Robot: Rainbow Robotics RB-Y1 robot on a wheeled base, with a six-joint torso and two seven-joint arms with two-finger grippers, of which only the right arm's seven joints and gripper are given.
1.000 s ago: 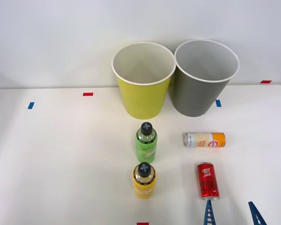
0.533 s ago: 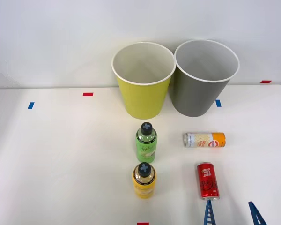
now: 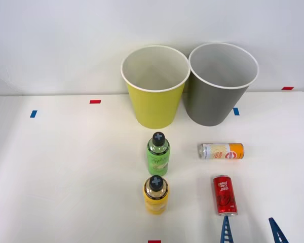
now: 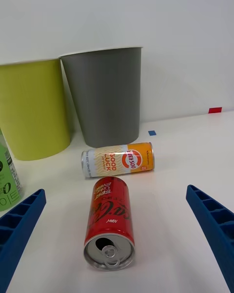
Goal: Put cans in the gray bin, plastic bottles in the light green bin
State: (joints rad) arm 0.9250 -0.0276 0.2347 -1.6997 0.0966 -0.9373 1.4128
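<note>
Two cans lie on their sides on the white table: a red can (image 3: 224, 195) (image 4: 109, 221) and, beyond it, an orange and silver-white can (image 3: 221, 151) (image 4: 117, 159). A green bottle (image 3: 158, 154) (image 4: 7, 178) and a yellow bottle (image 3: 155, 194) stand upright, both with black caps. At the back stand the light green bin (image 3: 155, 86) (image 4: 33, 109) and the gray bin (image 3: 221, 82) (image 4: 105, 95), side by side. My right gripper (image 3: 251, 231) (image 4: 117, 241) is open at the table's near edge, just short of the red can's opened end, with nothing between its fingers.
Small red and blue tape marks (image 3: 95, 102) dot the table. A white wall rises right behind the bins. Bare table stretches to the left of the bottles and to the right of the cans.
</note>
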